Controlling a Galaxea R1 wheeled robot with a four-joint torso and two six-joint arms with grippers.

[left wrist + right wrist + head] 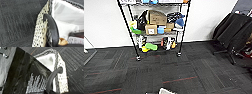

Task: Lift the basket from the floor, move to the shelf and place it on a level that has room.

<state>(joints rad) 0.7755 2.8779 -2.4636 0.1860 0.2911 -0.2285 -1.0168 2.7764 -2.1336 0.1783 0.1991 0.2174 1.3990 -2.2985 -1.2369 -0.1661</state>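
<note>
Ahead of you in the head view stands the shelf, a black wire rack on small castors against a white wall, its posts planted on the floor of dark grey carpet tiles crossed by faint reddish lines. Its middle tiers are crowded: brown cardboard boxes, a dark bag, a blue cap, green and yellow toys lower down. The highest level sits at the top edge of that view, and you can make out little of what lies on it. To the right of the rack a dark cloth hangs over a frame.

The basket is close beneath you. At the bottom edge of the head view a pale corner of it just shows. In the left wrist view you see its cream-and-dark checkered side, the white cloth lining inside, and one dark handle arching over the wall, with carpet beyond. A tan object and a printed label lie inside near that handle. In the right wrist view the other dark handle curves out of the woven end wall, the braided rim running round the lining, and carpet lies beside it.

You cannot tell whether either pincer is clenched or released; the fingers are not clear in these views.
</note>
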